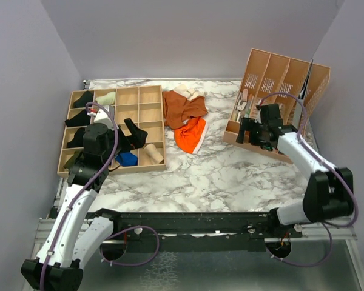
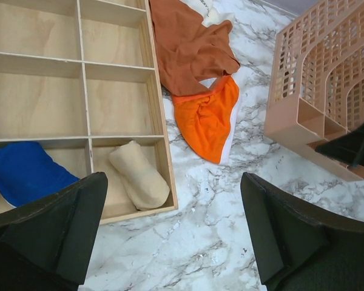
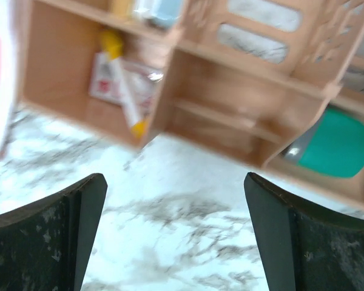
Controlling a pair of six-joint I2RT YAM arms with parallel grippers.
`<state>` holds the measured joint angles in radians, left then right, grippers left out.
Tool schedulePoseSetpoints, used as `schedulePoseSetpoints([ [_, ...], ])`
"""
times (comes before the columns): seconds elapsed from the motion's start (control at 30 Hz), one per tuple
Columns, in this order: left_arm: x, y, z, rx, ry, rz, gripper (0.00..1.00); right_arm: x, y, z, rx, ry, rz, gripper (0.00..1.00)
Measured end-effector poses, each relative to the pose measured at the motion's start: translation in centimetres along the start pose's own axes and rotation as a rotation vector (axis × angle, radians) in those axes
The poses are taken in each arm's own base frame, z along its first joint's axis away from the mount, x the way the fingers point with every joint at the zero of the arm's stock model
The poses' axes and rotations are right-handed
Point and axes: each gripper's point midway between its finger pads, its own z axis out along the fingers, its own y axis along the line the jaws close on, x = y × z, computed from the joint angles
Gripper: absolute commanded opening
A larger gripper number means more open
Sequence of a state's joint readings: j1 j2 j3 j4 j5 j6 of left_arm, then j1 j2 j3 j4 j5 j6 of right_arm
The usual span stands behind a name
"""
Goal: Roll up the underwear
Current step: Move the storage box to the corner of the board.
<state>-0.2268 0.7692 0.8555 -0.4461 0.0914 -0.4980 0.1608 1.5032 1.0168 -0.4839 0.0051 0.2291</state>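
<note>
The left hand, fingers apart and empty, should first smooth flat the bright orange cloth briefs beside the wooden box.

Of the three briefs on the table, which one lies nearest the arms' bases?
The bright orange brief; it lies on the near side of the rust-brown brief, which sits farther back.

Underwear lies between the tray — left — and the rack, its three pieces apparently overlapping.
</note>
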Motion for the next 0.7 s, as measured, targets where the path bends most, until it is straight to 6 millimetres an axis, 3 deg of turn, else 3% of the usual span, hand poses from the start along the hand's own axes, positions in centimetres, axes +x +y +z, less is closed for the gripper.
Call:
schedulePoseSetpoints([
  [0.13, 0.8, 0.3, 0.3, -0.003, 0.019, -0.002, 0.99, 1.6, 2.8, -4.2, -0.130, -0.076, 0.018, 1.00],
  [0.23, 1.0, 0.3, 0.6, 0.003, 0.030, -0.002, 0.99, 4.1, 3.2, -5.3, -0.122, -0.055, 0.065, 1.00],
  [0.4, 1.2, 0.1, 1.6, 0.016, 0.050, -0.004, 0.99, 10.4, -1.3, -3.9, 0.090, -0.008, 0.233, 1.00],
  [0.47, 1.5, 0.0, 2.0, 0.024, 0.067, -0.005, 0.99, 11.8, -3.1, -3.6, 0.179, -0.014, 0.295, 1.00],
  [0.6, 2.0, -0.4, 2.5, 0.049, 0.100, -0.009, 0.99, 10.5, -6.2, -2.5, 0.335, -0.083, 0.422, 1.00],
  [0.7, 2.1, -0.7, 2.5, 0.061, 0.108, -0.012, 0.99, 9.3, -8.8, -0.5, 0.451, -0.101, 0.475, 1.00],
])
